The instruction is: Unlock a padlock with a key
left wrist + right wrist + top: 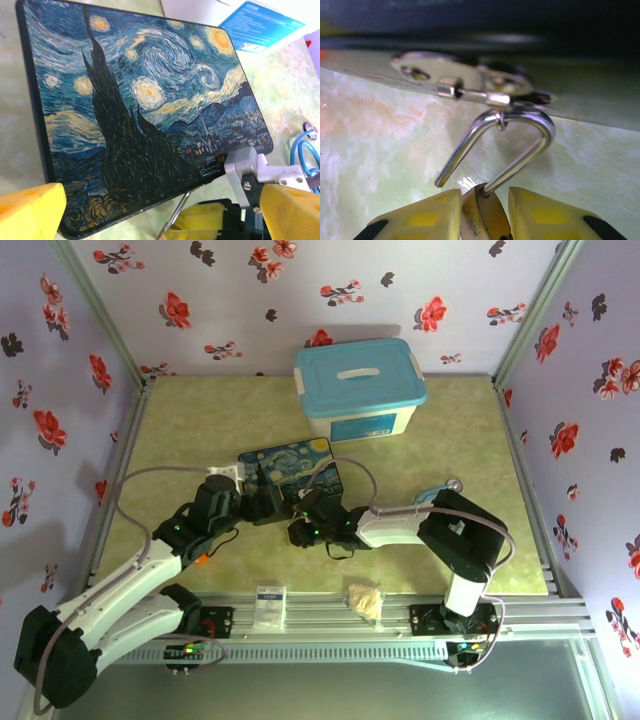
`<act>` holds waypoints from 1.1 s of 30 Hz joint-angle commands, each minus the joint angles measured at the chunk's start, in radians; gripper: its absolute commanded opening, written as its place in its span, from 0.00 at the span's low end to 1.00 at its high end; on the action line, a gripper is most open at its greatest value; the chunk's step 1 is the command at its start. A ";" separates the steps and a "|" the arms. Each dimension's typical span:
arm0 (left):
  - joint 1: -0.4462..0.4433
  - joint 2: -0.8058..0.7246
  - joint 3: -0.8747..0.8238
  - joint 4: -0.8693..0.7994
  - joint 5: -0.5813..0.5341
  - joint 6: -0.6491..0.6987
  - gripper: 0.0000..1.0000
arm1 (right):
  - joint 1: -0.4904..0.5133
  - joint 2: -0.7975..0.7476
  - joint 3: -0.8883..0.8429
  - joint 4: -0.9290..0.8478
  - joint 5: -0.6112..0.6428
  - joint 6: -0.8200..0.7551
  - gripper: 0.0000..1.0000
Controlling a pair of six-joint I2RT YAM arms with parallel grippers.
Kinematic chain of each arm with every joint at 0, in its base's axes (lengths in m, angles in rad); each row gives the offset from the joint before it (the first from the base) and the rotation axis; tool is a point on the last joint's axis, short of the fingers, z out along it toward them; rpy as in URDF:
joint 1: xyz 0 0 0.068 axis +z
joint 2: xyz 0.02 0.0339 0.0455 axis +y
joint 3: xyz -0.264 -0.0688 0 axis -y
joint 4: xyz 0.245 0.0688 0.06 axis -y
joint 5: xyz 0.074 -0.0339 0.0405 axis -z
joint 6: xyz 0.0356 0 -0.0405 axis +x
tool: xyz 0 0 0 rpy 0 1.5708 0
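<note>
Seemingly near done: on the pale green surface, the dark blue swirl-painted tin box lies before the left pincer, spread wide and empty. The right pincer flanks the tiny brass padlock hanging at the tin's hasp; whether it grips I cannot tell. One leg of the silver shackle hangs free, so only unhooking looks left.

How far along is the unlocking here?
Done: the shackle has one leg free of the padlock, so it looks unlocked. In hand: right pincer grips the padlock. To do: unhook the shackle from the hasp; left pincer is open.
</note>
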 commanded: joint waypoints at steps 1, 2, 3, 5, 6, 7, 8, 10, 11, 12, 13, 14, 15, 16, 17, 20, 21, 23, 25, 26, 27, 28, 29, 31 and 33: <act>0.048 0.018 0.044 -0.021 -0.008 0.040 1.00 | -0.023 -0.012 -0.055 0.022 -0.034 0.077 0.26; 0.063 0.031 0.049 -0.018 -0.008 0.047 1.00 | -0.028 -0.012 -0.068 0.047 -0.044 0.096 0.24; 0.074 0.042 0.051 -0.011 -0.008 0.054 1.00 | -0.033 -0.011 -0.079 0.071 -0.057 0.113 0.22; 0.099 0.070 0.063 0.001 -0.011 0.086 1.00 | -0.042 -0.008 -0.112 0.150 -0.080 0.160 0.20; 0.109 0.082 0.069 0.008 -0.015 0.102 1.00 | -0.044 -0.006 -0.125 0.180 -0.083 0.177 0.20; 0.123 0.099 0.072 0.022 -0.023 0.118 1.00 | -0.044 -0.005 -0.133 0.201 -0.083 0.190 0.19; 0.141 0.120 0.073 0.032 -0.024 0.129 1.00 | -0.044 -0.004 -0.133 0.202 -0.082 0.195 0.18; 0.171 0.156 0.086 0.040 -0.022 0.147 1.00 | -0.044 -0.004 -0.132 0.200 -0.073 0.200 0.16; 0.181 0.169 0.092 0.043 -0.022 0.156 1.00 | -0.044 -0.004 -0.135 0.199 -0.067 0.203 0.16; 0.186 0.177 0.094 0.051 -0.021 0.164 1.00 | -0.044 -0.005 -0.135 0.197 -0.064 0.209 0.16; 0.187 0.184 0.097 0.062 -0.023 0.175 1.00 | -0.044 -0.007 -0.140 0.204 -0.057 0.223 0.16; 0.190 0.192 0.100 0.071 -0.027 0.185 1.00 | -0.044 -0.006 -0.148 0.218 -0.054 0.240 0.15; 0.190 0.201 0.102 0.078 -0.037 0.196 1.00 | -0.044 -0.005 -0.152 0.232 -0.049 0.256 0.15; 0.193 0.215 0.106 0.084 -0.046 0.209 1.00 | -0.044 -0.002 -0.157 0.239 -0.039 0.273 0.15; 0.195 0.229 0.104 0.097 -0.052 0.222 1.00 | -0.043 0.003 -0.160 0.251 -0.033 0.288 0.14; 0.207 0.293 0.094 0.167 -0.037 0.247 0.99 | -0.045 0.016 -0.184 0.312 -0.019 0.328 0.13; 0.208 0.314 0.096 0.182 -0.027 0.249 0.98 | -0.046 0.019 -0.183 0.314 -0.016 0.335 0.13; 0.208 0.360 0.108 0.202 -0.002 0.265 0.95 | -0.044 0.020 -0.182 0.315 -0.010 0.343 0.13; 0.208 0.392 0.117 0.210 0.003 0.277 0.91 | -0.044 0.019 -0.202 0.353 0.001 0.370 0.12; 0.207 0.408 0.118 0.215 0.002 0.284 0.90 | -0.045 0.021 -0.215 0.382 0.006 0.387 0.11; 0.208 0.419 0.121 0.216 0.000 0.287 0.88 | -0.046 0.022 -0.226 0.402 0.012 0.403 0.11; 0.208 0.430 0.124 0.213 0.001 0.289 0.86 | -0.046 0.027 -0.237 0.423 0.021 0.423 0.10; 0.208 0.439 0.127 0.212 0.002 0.290 0.84 | -0.044 0.036 -0.247 0.451 0.028 0.445 0.09; 0.208 0.453 0.127 0.207 0.006 0.281 0.81 | -0.041 0.052 -0.273 0.525 0.046 0.488 0.09; 0.208 0.460 0.122 0.208 0.004 0.270 0.80 | -0.039 0.072 -0.294 0.606 0.065 0.523 0.08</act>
